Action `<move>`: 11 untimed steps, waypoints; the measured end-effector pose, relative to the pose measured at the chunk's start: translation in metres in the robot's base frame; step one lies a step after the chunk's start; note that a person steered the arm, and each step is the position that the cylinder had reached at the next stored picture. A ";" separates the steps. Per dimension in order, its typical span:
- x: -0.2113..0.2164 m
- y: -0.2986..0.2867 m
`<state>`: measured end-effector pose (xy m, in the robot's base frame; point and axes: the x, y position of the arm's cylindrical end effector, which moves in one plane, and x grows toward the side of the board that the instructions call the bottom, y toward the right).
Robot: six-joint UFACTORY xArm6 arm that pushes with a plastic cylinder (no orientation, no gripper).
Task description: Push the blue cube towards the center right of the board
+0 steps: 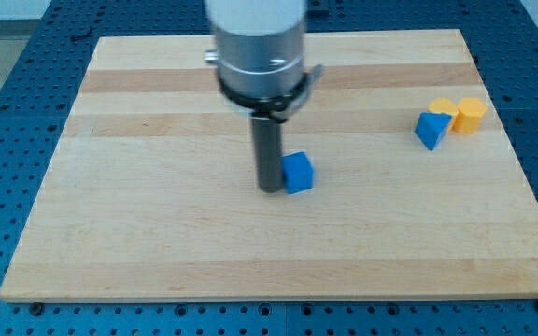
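Wooden board point(157, 252) lies bare between centre and right edge; my tip point(270, 189), a jawless rod, touches the blue cube point(298, 173) at its 9 o'clock; blue wedge point(430, 130) and two yellow blocks point(462, 113) cluster near the 2 o'clock edge.

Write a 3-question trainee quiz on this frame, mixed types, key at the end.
1. True or false: my tip is at the blue cube on its view-left side.
2. Multiple choice: the blue wedge-like block sits A) alone at the board's bottom, B) beside the two orange blocks near the view's right, C) on top of the blue cube.
3. Fill in: to reach the center right of the board, the blue cube must travel toward the view's ____.

Key:
1. True; whether they touch I cannot tell, no gap shows.
2. B; it is just view-left of the orange cylinder-like block and the orange cube.
3. Right.
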<state>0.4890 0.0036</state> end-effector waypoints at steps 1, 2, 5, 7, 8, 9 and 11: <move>0.000 0.051; 0.000 0.058; -0.011 0.014; -0.028 0.060; -0.030 0.092; -0.030 0.129; -0.030 0.187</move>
